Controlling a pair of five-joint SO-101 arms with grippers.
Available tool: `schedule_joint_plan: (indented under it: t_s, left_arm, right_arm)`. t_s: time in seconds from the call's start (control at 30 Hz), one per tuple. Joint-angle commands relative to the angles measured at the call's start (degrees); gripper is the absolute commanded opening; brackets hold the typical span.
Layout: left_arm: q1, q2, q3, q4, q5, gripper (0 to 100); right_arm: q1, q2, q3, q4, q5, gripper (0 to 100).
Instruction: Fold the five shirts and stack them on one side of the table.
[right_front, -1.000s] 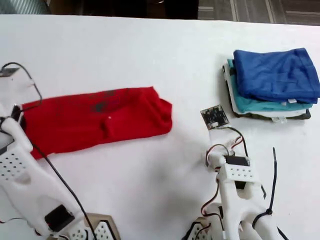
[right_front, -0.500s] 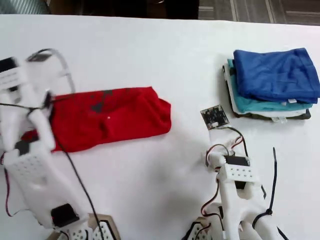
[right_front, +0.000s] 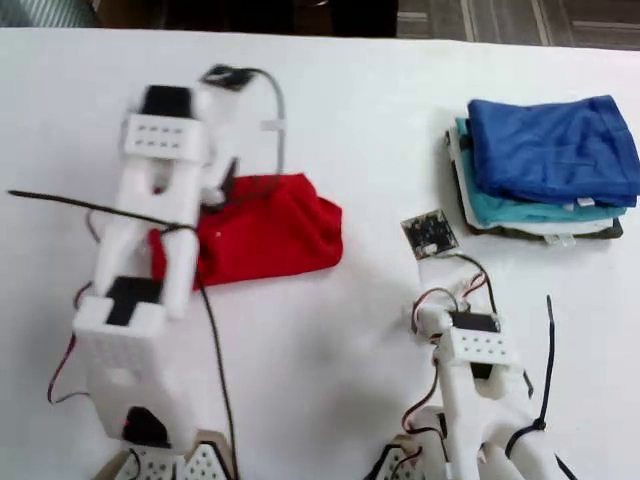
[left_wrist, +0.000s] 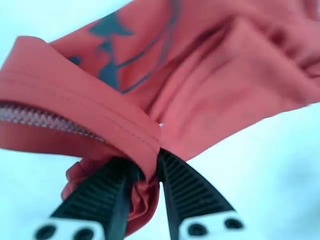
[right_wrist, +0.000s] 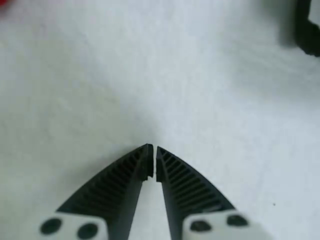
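A red shirt (right_front: 275, 228) lies left of the table's middle, its left part lifted and doubled over toward the right. My left gripper (right_front: 214, 192) hangs above the shirt's left half. In the left wrist view that gripper (left_wrist: 151, 161) is shut on a hemmed edge of the red shirt (left_wrist: 215, 85), and the cloth drapes down from the pads. At the right side a stack of folded shirts stands with a blue shirt (right_front: 552, 146) on top and a teal shirt (right_front: 515, 210) under it. My right gripper (right_wrist: 153, 161) is shut over bare white table, holding nothing.
The right arm (right_front: 474, 346) sits folded at the near edge, with a small circuit board (right_front: 429, 233) and wires just left of the stack. The left arm's cable (right_front: 272, 110) loops above the shirt. White tabletop (right_front: 360, 110) stretches behind and between the shirt and stack.
My left arm has swung from the far left to the right and away, carrying the red shirt's left end over the rest, so the shirt now looks about half as long. The right arm has kept still.
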Motion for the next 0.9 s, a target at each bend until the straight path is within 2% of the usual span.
schedule_joint_plan:
  t_s: [0.0,0.2,0.5,0.67,0.87]
  left_arm:
    - [5.7,-3.8,-2.2,0.7,2.5,3]
    - [10.9,-3.4,-2.0,-2.8,3.8,3]
    - [11.3,6.2,-2.6,-10.1,3.6,3]
    - [11.4,6.6,-2.7,-13.1,3.6,3]
    - [11.8,6.9,-7.3,-13.0,3.7,3]
  right_arm:
    - [-0.1,-1.5,-0.4,-1.1,-0.5,2.0]
    - [-0.1,-1.5,-0.4,-1.1,-0.5,2.0]
    - [-0.1,-1.5,-0.4,-1.1,-0.5,2.0]
    - [-0.1,-1.5,-0.4,-1.1,-0.5,2.0]
    - [-0.1,-1.5,-0.2,-1.9,-0.5,2.0]
